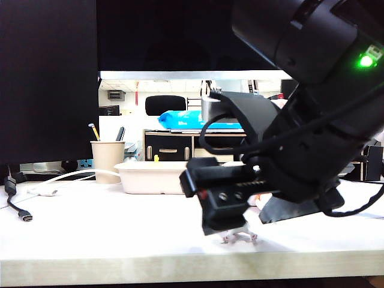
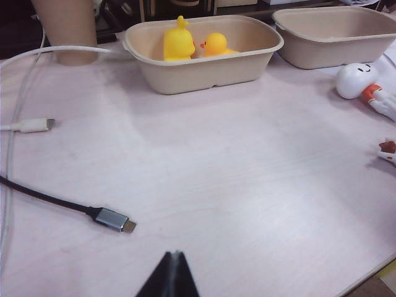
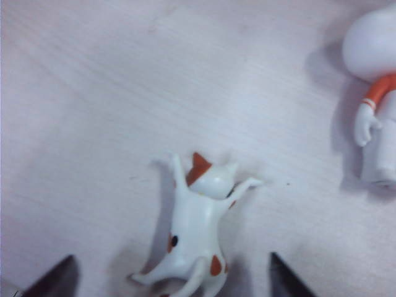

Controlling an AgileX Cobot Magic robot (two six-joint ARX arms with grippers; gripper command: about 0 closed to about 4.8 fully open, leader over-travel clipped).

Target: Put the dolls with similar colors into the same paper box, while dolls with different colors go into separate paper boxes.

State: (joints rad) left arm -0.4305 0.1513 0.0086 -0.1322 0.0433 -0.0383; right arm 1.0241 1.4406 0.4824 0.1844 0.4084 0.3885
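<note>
Two yellow ducks [image 2: 178, 40] [image 2: 215, 44] sit in the nearer paper box [image 2: 204, 74]. A second paper box [image 2: 334, 43] stands beside it and no doll shows inside. The white brown-spotted dog [image 3: 198, 229] lies on the table, with the white orange-marked figure [image 3: 377, 74] lying close by. My right gripper [image 3: 173, 275] hangs open just above the dog, one finger on each side and neither touching it. In the exterior view the right gripper [image 1: 231, 225] is low over the dog [image 1: 240, 237] near the table's front edge. My left gripper [image 2: 175, 255] is shut and empty, far from the dolls.
A beige pen cup [image 1: 107, 161] stands at the back left beside the paper box [image 1: 150, 177]. A white cable [image 2: 28, 125] and a black cable with a metal plug [image 2: 111, 219] lie on the left of the table. The right arm fills much of the exterior view.
</note>
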